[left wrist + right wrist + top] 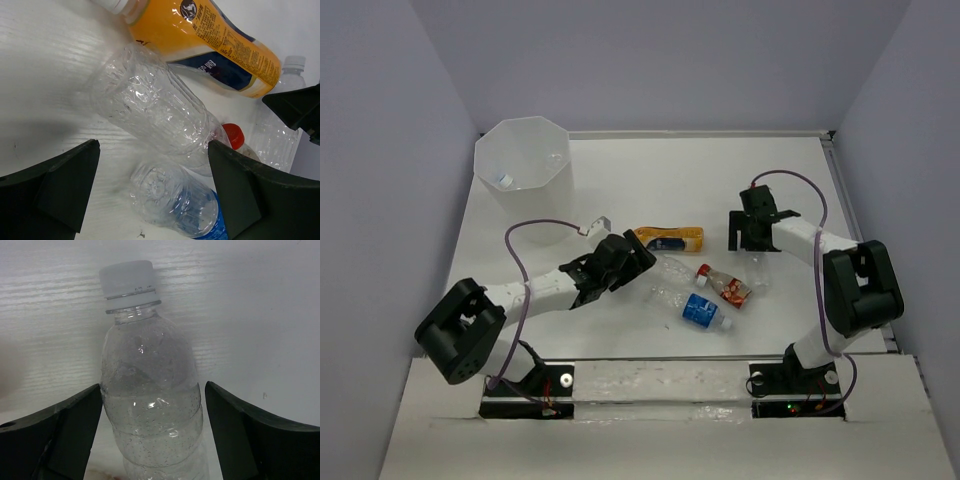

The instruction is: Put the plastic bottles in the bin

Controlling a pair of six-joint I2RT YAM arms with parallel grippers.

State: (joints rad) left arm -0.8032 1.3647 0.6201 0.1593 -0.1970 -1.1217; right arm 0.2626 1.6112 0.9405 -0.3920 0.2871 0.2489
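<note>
Five plastic bottles lie on the white table. My left gripper (154, 145) (638, 262) is open over two of them: the base of the blue-labelled bottle (175, 200) (703, 312) sits between its fingers, untouched, with an unlabelled clear bottle (150, 107) (675, 275) just beyond. Past these lie the orange bottle (210, 45) (670, 239) and the red-capped bottle (234, 136) (725, 285). My right gripper (152, 390) (748, 243) is open around a white-capped clear bottle (147, 390) (760, 268). Its left finger is at the bottle's side, and a gap shows on the right. The bin (525, 160) stands at the far left.
Something small and pale lies inside the bin (505, 180). Grey walls close in the table on the left, back and right. The right gripper's black body (300, 107) shows at the edge of the left wrist view, close to the bottle cluster.
</note>
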